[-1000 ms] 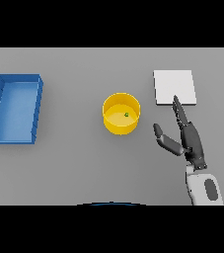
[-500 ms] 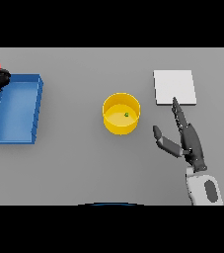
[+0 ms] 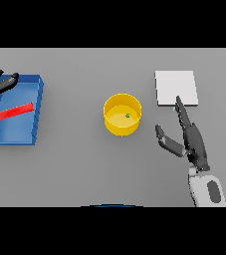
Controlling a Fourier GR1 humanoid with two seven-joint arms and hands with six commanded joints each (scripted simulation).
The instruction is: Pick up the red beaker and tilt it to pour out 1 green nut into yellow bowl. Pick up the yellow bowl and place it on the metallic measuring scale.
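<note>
Yellow bowl [image 3: 122,115], mid-desk, holding one green nut [image 3: 127,116]: likely light, rigid, smooth-walled, best gripped at the rim; right hand [image 3: 190,141] beside it, fingers spread wide, holding nothing.

One yellow bowl [image 3: 122,115], one green nut [image 3: 127,116], one blue tray [image 3: 15,110], one scale [image 3: 176,88]

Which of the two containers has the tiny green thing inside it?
The round yellow bowl in the middle of the table holds the green nut. The blue tray on the left holds only the red beaker, lying flat.
</note>
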